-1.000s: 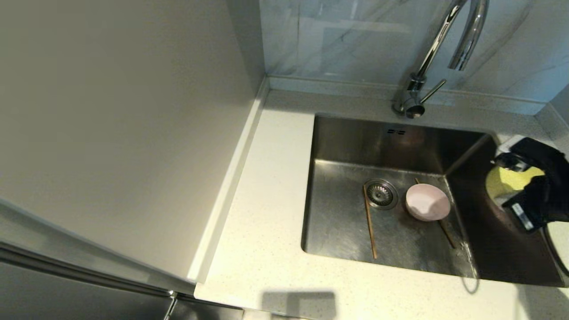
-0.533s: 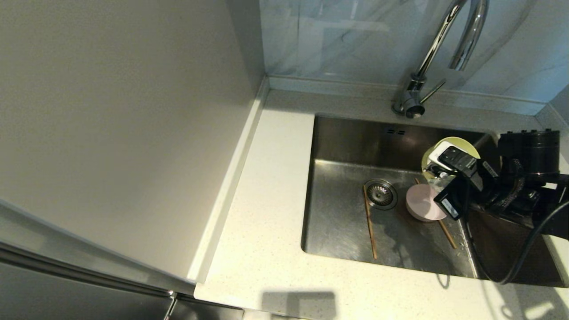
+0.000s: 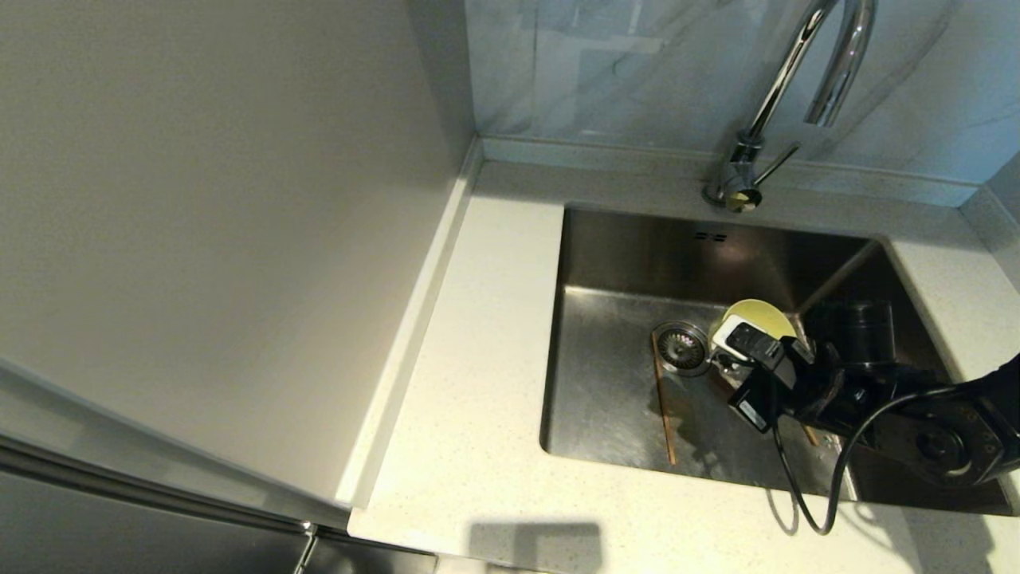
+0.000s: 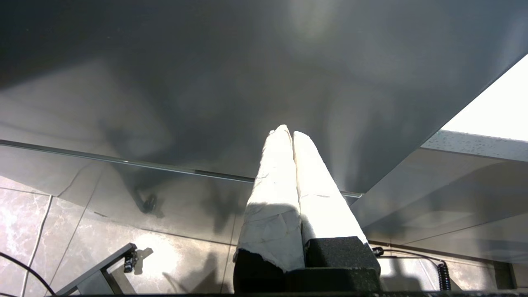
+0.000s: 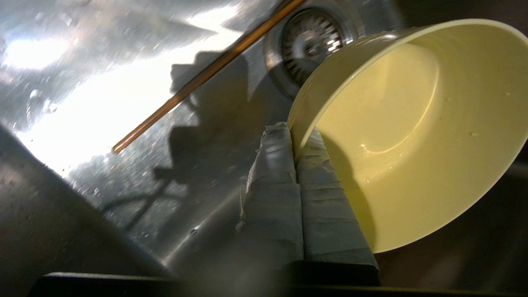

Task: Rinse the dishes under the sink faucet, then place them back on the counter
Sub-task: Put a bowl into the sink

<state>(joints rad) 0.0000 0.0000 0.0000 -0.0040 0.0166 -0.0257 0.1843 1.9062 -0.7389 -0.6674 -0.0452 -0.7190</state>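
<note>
right gripper (image 5: 293,138): clamped on the rim of the yellow-green bowl (image 5: 412,123), one taped finger inside the wall, one outside; down inside the sink (image 3: 613,399), right arm reaching in from the right
yellow-green bowl: held tilted on edge, opening towards the wrist camera, drops of water on the inside; sits above the sink floor just right of the drain strainer (image 3: 682,347)
chopsticks: one (image 3: 663,402) flat on the sink floor, just left of the strainer, running front to back; a short end of the second (image 3: 810,435) shows beside the arm
pink bowl: hidden behind gripper and arm, cannot tell where it lies
sink faucet (image 3: 785,88): at the back edge, spout over the right rear of the basin, no water seen
counter (image 3: 470,399): speckled, wraps round the sink
left gripper (image 4: 291,134): fingers pressed together, holding nothing, parked away from the sink by a dark panel
</note>
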